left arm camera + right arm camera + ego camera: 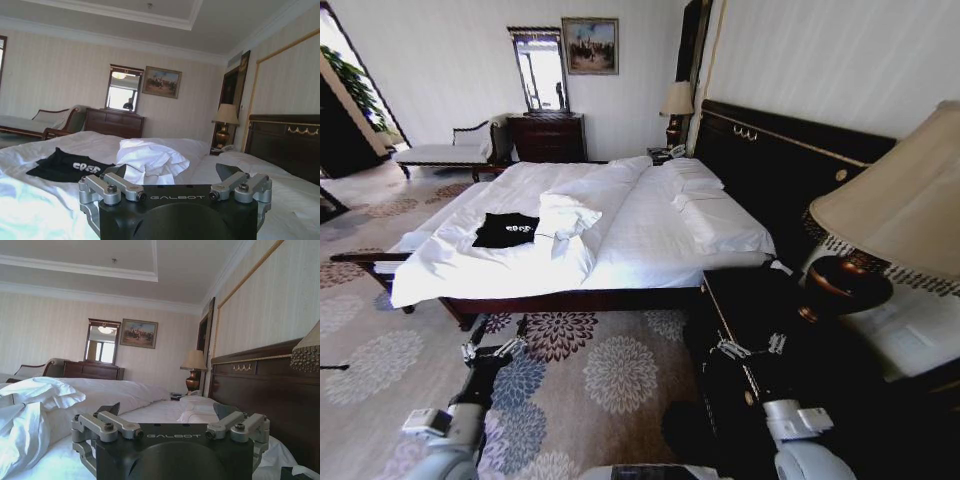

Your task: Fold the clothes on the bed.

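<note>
The clothes, a black T-shirt with white lettering, lie flat on the near left part of the bed, beside a bunched white garment. From the left wrist, the T-shirt shows on the white sheet ahead of my left gripper, which is open and holds nothing. In the head view that left gripper hangs over the carpet, short of the bed's side. My right gripper is low by the nightstand; the right gripper is open and faces along the bed.
A dark nightstand with a big lamp stands close on my right. Floral carpet lies between me and the bed. A bench and a dresser with a mirror stand against the far wall.
</note>
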Motion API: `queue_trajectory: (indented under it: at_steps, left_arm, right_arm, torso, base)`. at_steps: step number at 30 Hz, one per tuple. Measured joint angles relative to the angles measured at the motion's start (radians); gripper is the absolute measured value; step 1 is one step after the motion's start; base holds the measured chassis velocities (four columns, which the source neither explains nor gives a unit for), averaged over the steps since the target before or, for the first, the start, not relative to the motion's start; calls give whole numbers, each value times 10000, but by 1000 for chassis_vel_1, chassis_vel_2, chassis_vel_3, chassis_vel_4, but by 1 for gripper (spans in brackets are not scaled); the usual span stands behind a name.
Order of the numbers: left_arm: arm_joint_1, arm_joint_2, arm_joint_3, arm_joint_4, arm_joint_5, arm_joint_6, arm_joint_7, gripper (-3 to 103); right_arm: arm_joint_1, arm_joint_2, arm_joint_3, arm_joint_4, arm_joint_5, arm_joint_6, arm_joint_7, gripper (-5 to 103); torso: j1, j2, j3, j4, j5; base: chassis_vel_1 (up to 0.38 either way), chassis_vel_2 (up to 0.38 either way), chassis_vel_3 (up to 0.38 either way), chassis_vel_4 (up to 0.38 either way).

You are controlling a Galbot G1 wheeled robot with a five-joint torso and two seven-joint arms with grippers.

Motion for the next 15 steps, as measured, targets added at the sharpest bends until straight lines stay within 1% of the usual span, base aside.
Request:
queue_trajectory:
  at_steps: [6, 15]
  left_arm:
    - [9, 45, 72, -312, -49, -12, 81, 100]
    - [99, 65, 16, -317, 54, -113, 82, 100]
  right_arm:
    - [-131, -25, -88, 99, 240, -251, 288, 100]
    - [-224, -63, -79, 240, 380, -344, 325, 100]
  torso:
    - [-1, 1, 0, 0, 0]
    - [0, 1, 0, 0, 0]
  base:
    - [-62, 73, 65, -56]
    - [-75, 83, 80, -78]
